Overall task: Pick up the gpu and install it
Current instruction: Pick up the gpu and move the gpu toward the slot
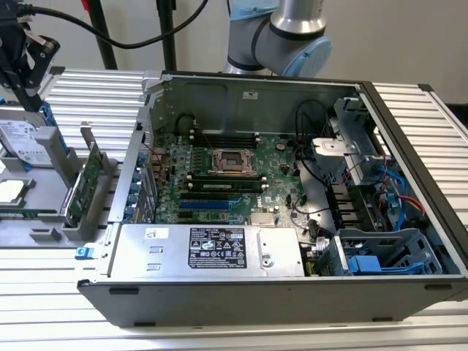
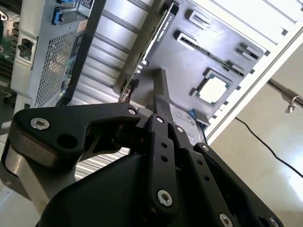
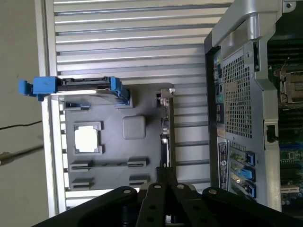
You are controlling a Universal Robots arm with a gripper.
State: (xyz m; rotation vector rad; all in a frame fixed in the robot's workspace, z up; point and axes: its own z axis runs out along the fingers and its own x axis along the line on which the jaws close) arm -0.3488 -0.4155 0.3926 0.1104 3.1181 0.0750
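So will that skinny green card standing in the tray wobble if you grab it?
The gpu looks like a thin, rigid board, so probably stiff and light. Standing on edge in the grey tray, it might tip if nudged sideways.

Robotics laboratory bench, ribbed aluminium tabletop (image 1: 95, 95), opened desktop computer case (image 1: 256, 300) with exposed motherboard (image 1: 281, 153), grey parts fixture (image 3: 113, 156), robot arm (image 1: 292, 33) behind, plain wall.
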